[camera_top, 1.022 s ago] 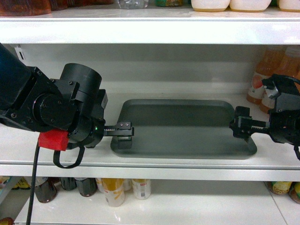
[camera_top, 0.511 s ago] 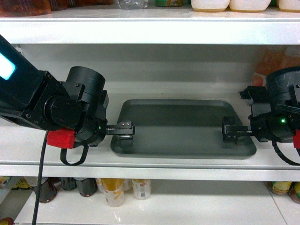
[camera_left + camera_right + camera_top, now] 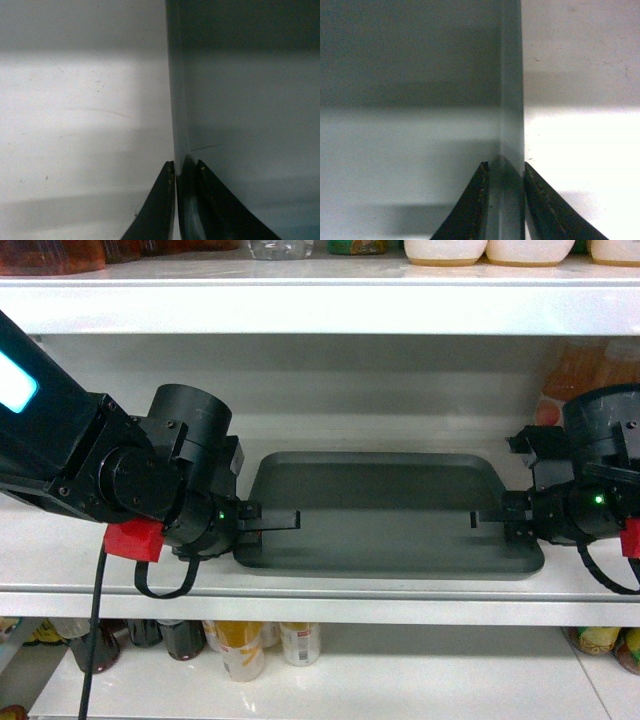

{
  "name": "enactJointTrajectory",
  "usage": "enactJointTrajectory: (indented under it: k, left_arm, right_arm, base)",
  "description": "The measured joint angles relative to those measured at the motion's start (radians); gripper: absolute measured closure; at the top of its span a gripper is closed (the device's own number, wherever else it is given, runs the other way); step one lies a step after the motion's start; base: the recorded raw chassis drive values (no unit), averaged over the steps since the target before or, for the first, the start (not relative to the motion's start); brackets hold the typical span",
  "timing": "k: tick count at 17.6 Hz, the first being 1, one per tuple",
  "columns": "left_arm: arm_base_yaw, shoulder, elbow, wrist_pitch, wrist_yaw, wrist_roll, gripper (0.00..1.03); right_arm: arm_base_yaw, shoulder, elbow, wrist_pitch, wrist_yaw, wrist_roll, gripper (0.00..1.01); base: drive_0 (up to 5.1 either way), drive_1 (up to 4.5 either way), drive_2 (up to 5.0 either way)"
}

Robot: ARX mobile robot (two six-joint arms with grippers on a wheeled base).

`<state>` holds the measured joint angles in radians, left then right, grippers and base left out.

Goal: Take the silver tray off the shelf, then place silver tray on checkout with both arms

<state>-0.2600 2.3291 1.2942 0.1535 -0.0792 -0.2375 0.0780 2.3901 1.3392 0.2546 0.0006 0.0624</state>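
Silver tray point(image 3: 390, 510) lies flat on the shelf point(image 3: 320, 585), long side along the front lip, both short ends in reach of the arms. Left gripper point(image 3: 285, 521) at the tray's left short edge: wrist view shows its fingers point(image 3: 159, 200) set one either side of the raised rim, closed onto it, one outside on the shelf board, one inside over the tray floor. Tray centre bare, nothing loaded. Right gripper point(image 3: 487, 520) at the right short edge, mirrored: fingers point(image 3: 470, 205) pinch the rim between them, clamped. Bottles point(image 3: 250, 640) stand on the lower shelf beneath, more drinks at the far right; well clear of the work. Handling, as judged: thin stiff sheet, likely light, no flex to speak of, but smooth matte surface and a low rim give little purchase, so a slip is the risk. Holds at the middle of each short edge look right for balance; both ends should rise level and together, or the tray may twist out of one pinch.
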Motion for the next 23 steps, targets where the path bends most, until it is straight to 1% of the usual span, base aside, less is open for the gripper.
enactJointTrajectory:
  k: [1, 2, 3, 4, 6, 8, 9, 10, 11, 12, 13, 14, 15, 17, 18, 19, 23]
  left_arm:
    - [0.001, -0.008, -0.017, 0.014, 0.002, -0.021, 0.98]
    - [0.003, -0.022, -0.047, 0.041, 0.008, -0.053, 1.0]
    - [0.003, -0.037, -0.084, 0.074, 0.003, -0.072, 1.0]
    - [0.002, -0.059, -0.131, 0.109, -0.015, -0.084, 1.0]
    - [-0.002, -0.104, -0.215, 0.163, -0.048, -0.085, 1.0]
    - [-0.008, -0.158, -0.295, 0.201, -0.065, -0.079, 1.0]
    - [-0.011, -0.205, -0.341, 0.219, -0.068, -0.071, 1.0]
    - [-0.017, -0.269, -0.39, 0.24, -0.075, -0.065, 1.0]
    - [-0.029, -0.338, -0.436, 0.269, -0.086, -0.047, 1.0]
    - [-0.038, -0.383, -0.461, 0.28, -0.1, -0.039, 1.0]
    - [-0.051, -0.44, -0.493, 0.29, -0.114, -0.028, 1.0]
    - [-0.063, -0.484, -0.519, 0.293, -0.121, -0.027, 1.0]
    - [-0.084, -0.557, -0.571, 0.304, -0.135, -0.026, 1.0]
    - [-0.124, -0.698, -0.686, 0.307, -0.174, -0.043, 1.0]
    - [-0.132, -0.746, -0.735, 0.318, -0.189, -0.051, 1.0]
    - [-0.132, -0.757, -0.747, 0.317, -0.192, -0.051, 1.0]
    - [-0.132, -0.752, -0.747, 0.313, -0.193, -0.051, 1.0]
  right_arm:
    - [-0.002, 0.0, -0.011, 0.024, 0.003, 0.002, 0.93]
    - [-0.005, -0.003, -0.031, 0.058, 0.002, 0.016, 0.98]
    - [0.0, -0.01, -0.055, 0.076, 0.004, 0.022, 0.98]
    - [0.001, -0.037, -0.089, 0.071, -0.008, 0.037, 0.98]
    - [0.008, -0.078, -0.174, 0.126, -0.01, 0.043, 0.98]
    - [0.009, -0.138, -0.27, 0.164, -0.017, 0.059, 0.98]
    - [0.009, -0.178, -0.324, 0.185, -0.03, 0.076, 0.98]
    - [0.008, -0.27, -0.425, 0.226, -0.042, 0.093, 0.98]
    - [0.006, -0.36, -0.498, 0.254, -0.047, 0.108, 0.98]
    - [0.006, -0.423, -0.542, 0.267, -0.051, 0.117, 0.98]
    - [0.005, -0.496, -0.594, 0.285, -0.056, 0.121, 0.98]
    - [0.0, -0.552, -0.637, 0.292, -0.059, 0.123, 0.98]
    - [0.0, -0.633, -0.705, 0.296, -0.067, 0.124, 0.98]
    - [0.002, -0.822, -0.846, 0.298, -0.08, 0.124, 0.98]
    - [0.016, -0.889, -0.909, 0.352, -0.072, 0.12, 0.98]
    - [0.023, -0.906, -0.931, 0.351, -0.072, 0.12, 0.98]
    - [0.022, -0.893, -0.931, 0.347, -0.072, 0.121, 0.98]
  base:
    - [0.0, 0.0, 0.0]
    - [0.0, 0.0, 0.0]
    - [0.0, 0.0, 0.0]
    - [0.0, 0.0, 0.0]
    - [0.0, 0.0, 0.0]
    - [0.0, 0.0, 0.0]
    - [0.0, 0.0, 0.0]
    - [0.0, 0.0, 0.0]
    - [0.0, 0.0, 0.0]
    - [0.0, 0.0, 0.0]
    - [0.0, 0.0, 0.0]
    - [0.0, 0.0, 0.0]
    - [0.0, 0.0, 0.0]
    - [0.0, 0.0, 0.0]
    - [0.0, 0.0, 0.0]
    - [0.0, 0.0, 0.0]
    - [0.0, 0.0, 0.0]
